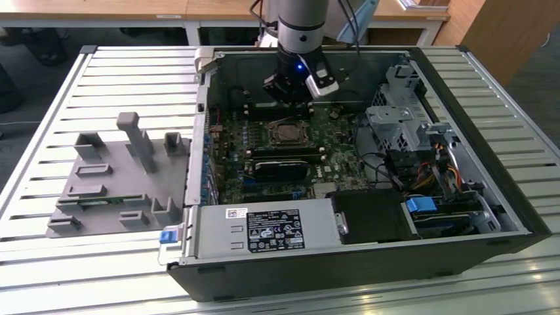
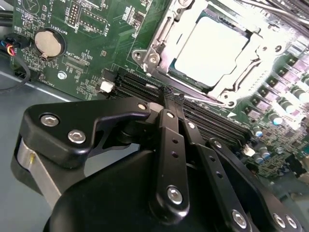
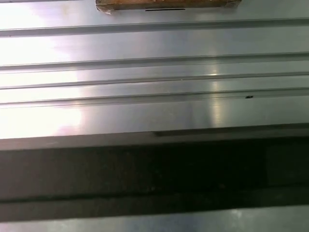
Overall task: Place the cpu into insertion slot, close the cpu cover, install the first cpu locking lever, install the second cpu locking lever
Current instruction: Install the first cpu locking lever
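Note:
The cpu (image 2: 212, 46), a pale silver square, lies flat in the insertion slot (image 1: 270, 134) on the green board. The cpu cover (image 2: 166, 36), a silvery frame, lies down around the chip's face. My gripper (image 2: 171, 95) hangs just beside the socket, over the black memory slots (image 2: 145, 89), its black fingers (image 2: 166, 130) shut together with nothing between them. In the exterior view the gripper (image 1: 292, 108) is inside the open case, a little behind the socket. How the locking levers stand I cannot tell.
The open computer case (image 1: 490, 138) lies on a slatted metal table (image 1: 131, 79). A grey power box (image 1: 262, 230) fills its front. A grey fixture (image 1: 114, 177) stands at the exterior view's left. Drive cages and cables (image 1: 420, 151) crowd the exterior view's right.

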`<move>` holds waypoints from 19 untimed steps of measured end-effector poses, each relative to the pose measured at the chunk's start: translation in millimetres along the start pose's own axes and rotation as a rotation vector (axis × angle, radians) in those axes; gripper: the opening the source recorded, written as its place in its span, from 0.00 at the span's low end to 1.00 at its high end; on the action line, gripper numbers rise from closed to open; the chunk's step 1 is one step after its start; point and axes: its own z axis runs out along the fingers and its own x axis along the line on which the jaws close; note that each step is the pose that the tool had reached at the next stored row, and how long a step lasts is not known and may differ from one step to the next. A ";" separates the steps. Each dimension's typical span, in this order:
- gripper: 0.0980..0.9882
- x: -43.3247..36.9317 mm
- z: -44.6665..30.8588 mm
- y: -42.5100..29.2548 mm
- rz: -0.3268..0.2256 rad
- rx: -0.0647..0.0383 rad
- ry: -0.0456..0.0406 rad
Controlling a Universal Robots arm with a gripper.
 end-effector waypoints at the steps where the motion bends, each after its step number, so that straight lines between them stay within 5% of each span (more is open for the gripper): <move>1: 0.01 -0.3 1.1 0.0 0.000 0.000 0.0001; 19: 0.01 -4.5 10.9 0.3 0.000 0.012 0.0015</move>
